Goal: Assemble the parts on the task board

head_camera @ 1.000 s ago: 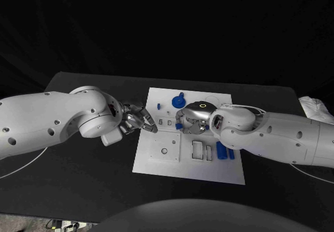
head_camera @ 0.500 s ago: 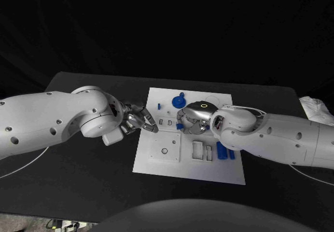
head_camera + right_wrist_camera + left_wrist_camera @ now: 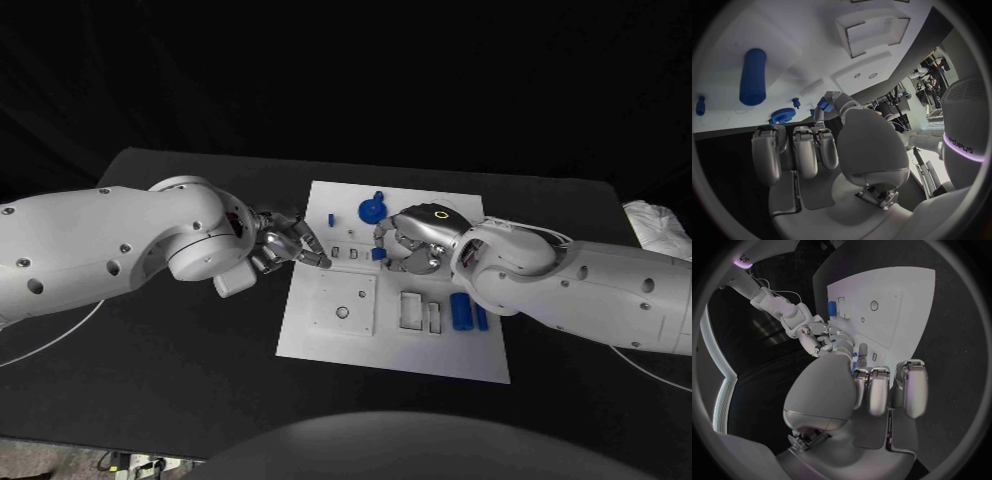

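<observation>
Head view: the white task board (image 3: 361,335) lies mid-bench. The right hand (image 3: 410,246) hovers over its far middle with a small blue part (image 3: 378,254) at its fingertips, apparently pinched there. The left hand (image 3: 289,247) sits at the board's left edge, fingers curled in, holding nothing I can see. A blue gear (image 3: 371,211) stands at the far edge, and a blue cylinder (image 3: 462,311) lies near the right edge. The two hands are close, so a sideways reach could make them collide.

Left wrist view: the left hand (image 3: 873,390) has its fingers together and nothing in them, with the board (image 3: 898,305) beyond it. Pressing on the board could shift it.

Right wrist view: the right hand (image 3: 811,150) holds the blue part (image 3: 824,104) between thumb and fingertip. The grip looks thin, so the part may twist or drop if it meets its socket off-line. The cylinder (image 3: 752,76) lies loose and may roll if nudged.
</observation>
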You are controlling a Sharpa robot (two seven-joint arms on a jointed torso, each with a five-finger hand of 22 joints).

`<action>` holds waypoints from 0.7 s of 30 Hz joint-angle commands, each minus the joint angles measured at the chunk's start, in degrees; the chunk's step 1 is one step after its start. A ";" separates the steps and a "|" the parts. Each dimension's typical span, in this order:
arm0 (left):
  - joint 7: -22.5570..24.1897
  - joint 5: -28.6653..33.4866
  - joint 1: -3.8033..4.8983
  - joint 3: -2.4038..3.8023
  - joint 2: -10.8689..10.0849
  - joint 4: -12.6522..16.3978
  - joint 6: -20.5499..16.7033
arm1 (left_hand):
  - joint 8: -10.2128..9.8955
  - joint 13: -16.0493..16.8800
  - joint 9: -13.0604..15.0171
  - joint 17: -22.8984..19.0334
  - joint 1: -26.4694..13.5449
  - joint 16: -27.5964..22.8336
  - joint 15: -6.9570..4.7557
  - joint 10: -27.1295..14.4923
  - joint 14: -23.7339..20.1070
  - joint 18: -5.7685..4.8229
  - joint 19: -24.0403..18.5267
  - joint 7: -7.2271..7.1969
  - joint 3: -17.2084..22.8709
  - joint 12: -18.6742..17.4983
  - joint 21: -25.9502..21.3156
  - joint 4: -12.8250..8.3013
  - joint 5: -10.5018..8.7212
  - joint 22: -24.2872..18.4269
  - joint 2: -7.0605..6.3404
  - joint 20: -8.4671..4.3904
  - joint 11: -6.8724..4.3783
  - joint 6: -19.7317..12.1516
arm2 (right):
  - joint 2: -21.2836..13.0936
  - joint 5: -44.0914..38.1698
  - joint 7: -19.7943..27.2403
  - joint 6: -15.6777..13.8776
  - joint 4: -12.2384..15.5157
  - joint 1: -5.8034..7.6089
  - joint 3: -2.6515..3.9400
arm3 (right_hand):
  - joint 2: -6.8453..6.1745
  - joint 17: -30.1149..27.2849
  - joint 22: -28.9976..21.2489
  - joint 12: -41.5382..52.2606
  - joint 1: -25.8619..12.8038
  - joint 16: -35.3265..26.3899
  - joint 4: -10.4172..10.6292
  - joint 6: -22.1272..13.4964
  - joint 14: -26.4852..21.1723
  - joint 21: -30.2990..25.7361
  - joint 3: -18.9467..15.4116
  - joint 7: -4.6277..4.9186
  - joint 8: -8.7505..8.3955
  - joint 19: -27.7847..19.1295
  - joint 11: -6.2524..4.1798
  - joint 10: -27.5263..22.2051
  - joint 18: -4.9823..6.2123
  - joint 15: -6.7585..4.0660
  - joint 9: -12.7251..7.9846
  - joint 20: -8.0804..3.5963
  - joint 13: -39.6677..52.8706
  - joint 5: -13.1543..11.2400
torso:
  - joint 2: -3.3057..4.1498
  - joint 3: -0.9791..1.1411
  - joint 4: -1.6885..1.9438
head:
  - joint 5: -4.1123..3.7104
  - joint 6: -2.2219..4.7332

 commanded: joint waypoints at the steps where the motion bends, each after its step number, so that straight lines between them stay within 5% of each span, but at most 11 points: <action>1: 5.06 0.14 -0.04 0.02 0.11 -0.36 0.22 | -0.41 15.14 -0.36 15.10 -2.64 0.14 0.56 6.16 6.03 0.03 0.79 0.41 -1.33 -0.32 -0.29 1.05 -1.81 9.34 -0.43 0.55 0.21 0.00 | -0.72 2.03 3.03 -5.14 1.43 0.22 0.14 | 0.14 15.08 12.91 0.01 -0.51 0.20 0.11 0.81 5.86 0.21 0.32 -0.50 0.19 0.83 -0.35 6.05 -0.06 -0.36 -0.01 -0.25 15.06 0.33 | 0.02 0.00 -0.06 | -0.01 0.00; 5: 7.72 1.33 -0.08 0.02 0.39 -0.97 0.65 | 0.10 15.14 -0.68 15.10 -7.29 0.14 0.64 6.16 6.03 0.08 0.57 0.27 -4.00 -0.32 -0.46 1.07 -6.05 9.25 -0.27 0.72 0.21 0.63 | -1.26 2.84 3.25 -5.66 2.78 0.57 0.23 | 0.12 15.08 12.94 0.01 -0.52 0.20 0.10 0.81 5.86 0.27 0.32 -0.51 0.19 0.89 -0.36 6.05 -0.08 -0.37 -0.01 -0.26 15.06 0.34 | 0.01 -0.05 -0.06 | -0.22 0.00; 12: 10.57 3.19 -0.17 0.02 1.91 -2.67 2.19 | 5.95 15.14 1.50 15.10 -15.50 0.14 -0.31 6.16 6.03 0.18 0.18 -1.16 -10.07 -0.32 -0.72 1.06 -13.90 9.22 0.50 -0.10 -1.00 3.07 | -1.01 3.78 3.31 -4.95 4.07 0.82 0.29 | 0.11 15.08 12.94 0.01 -0.53 0.20 0.10 0.81 5.86 0.29 0.33 -0.51 0.18 0.90 -0.36 6.05 -0.08 -0.38 0.00 -0.27 15.06 0.36 | -0.05 -0.03 0.08 | -0.49 0.00; 17: 10.68 3.57 -0.32 0.02 3.31 -4.06 3.01 | 8.79 15.14 2.70 15.10 -17.32 0.14 -0.38 6.16 6.03 0.23 -0.04 -1.24 -12.40 -0.32 -0.90 1.10 -16.38 9.21 1.06 -0.30 -1.01 1.39 | -0.31 4.18 3.37 -4.40 4.11 0.85 0.30 | 0.11 15.08 12.94 0.01 -0.53 0.20 0.10 0.81 5.86 0.28 0.33 -0.51 0.18 0.90 -0.36 6.05 -0.08 -0.38 -0.01 -0.27 15.06 0.36 | -0.14 -0.12 0.02 | -0.50 0.00; 21: 10.69 3.68 -0.63 0.03 4.57 -5.20 3.25 | 9.75 15.14 3.07 15.10 -17.52 0.14 -0.38 6.16 6.03 0.23 -0.09 -1.23 -12.87 -0.32 -0.94 1.05 -16.57 9.23 1.36 -0.28 -1.06 1.02 | 0.22 4.37 3.42 -4.09 4.10 0.86 0.30 | 0.10 15.08 12.90 0.01 -0.56 0.20 0.11 0.78 5.86 0.19 0.35 -0.50 0.15 0.81 -0.37 6.05 -0.05 -0.39 -0.01 -0.29 15.06 0.39 | -0.07 -0.09 0.13 | -0.53 0.00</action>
